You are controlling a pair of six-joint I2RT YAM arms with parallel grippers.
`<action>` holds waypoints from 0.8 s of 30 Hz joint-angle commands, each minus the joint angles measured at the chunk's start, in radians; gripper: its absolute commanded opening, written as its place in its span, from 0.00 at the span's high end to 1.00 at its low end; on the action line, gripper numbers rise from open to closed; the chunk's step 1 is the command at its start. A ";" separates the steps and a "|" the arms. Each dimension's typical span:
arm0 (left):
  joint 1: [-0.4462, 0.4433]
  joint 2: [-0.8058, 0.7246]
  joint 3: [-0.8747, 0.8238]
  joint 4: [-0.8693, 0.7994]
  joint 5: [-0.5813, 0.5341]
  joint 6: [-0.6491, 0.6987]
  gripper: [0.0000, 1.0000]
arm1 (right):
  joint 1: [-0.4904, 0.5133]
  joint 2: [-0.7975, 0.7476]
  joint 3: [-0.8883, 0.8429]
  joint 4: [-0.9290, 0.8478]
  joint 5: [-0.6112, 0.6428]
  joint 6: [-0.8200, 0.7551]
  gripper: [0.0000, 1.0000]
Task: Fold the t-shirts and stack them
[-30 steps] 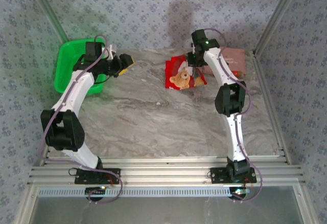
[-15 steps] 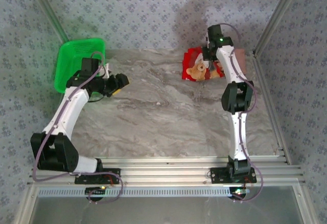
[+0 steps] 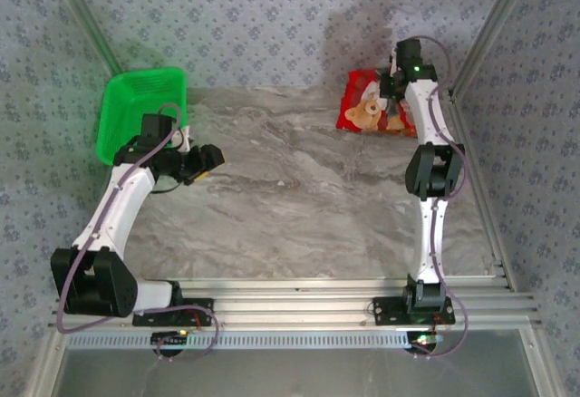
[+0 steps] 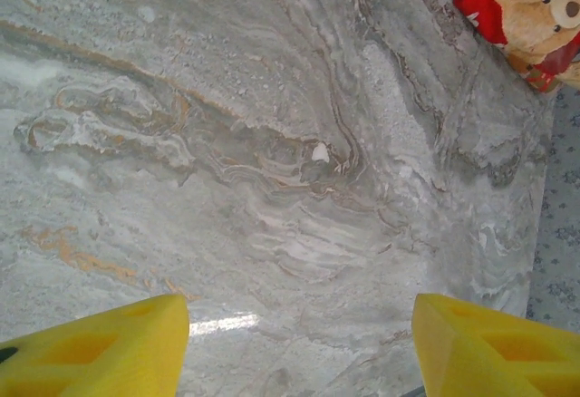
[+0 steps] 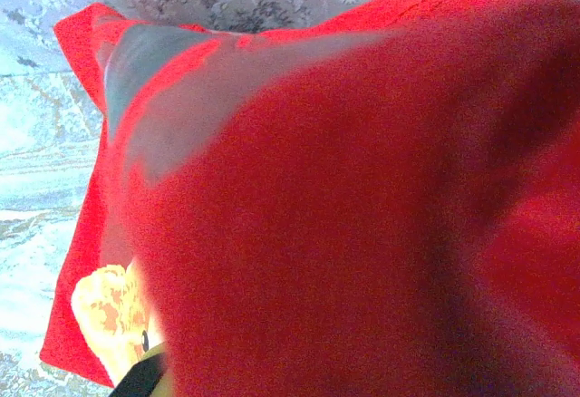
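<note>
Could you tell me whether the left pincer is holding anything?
No, the left pincer grips nothing; its fingers stand apart above the marble tabletop.

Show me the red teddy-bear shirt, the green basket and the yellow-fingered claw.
red t-shirt (image 3: 367,114): top view, on the teddy-bear print.
green basket (image 3: 118,107): top view, on its bare inner wall.
left gripper (image 4: 294,347): left wrist view, midway between its yellow fingers.

One red t-shirt (image 3: 367,109), one green basket (image 3: 125,107).

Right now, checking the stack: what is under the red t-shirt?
The red t-shirt, bear print up, is bunched in the right gripper over the far right of the table. Whatever lies beneath is covered.
</note>
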 commanded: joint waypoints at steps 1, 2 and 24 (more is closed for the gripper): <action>0.006 -0.036 -0.016 -0.039 -0.002 0.026 0.34 | -0.041 -0.022 0.034 0.053 -0.044 0.007 1.00; 0.007 -0.042 -0.021 -0.043 -0.007 0.027 0.34 | -0.050 -0.016 0.032 0.054 -0.045 0.004 1.00; 0.006 -0.141 -0.052 -0.123 -0.051 -0.004 0.34 | -0.203 0.044 -0.023 0.176 0.205 0.011 0.32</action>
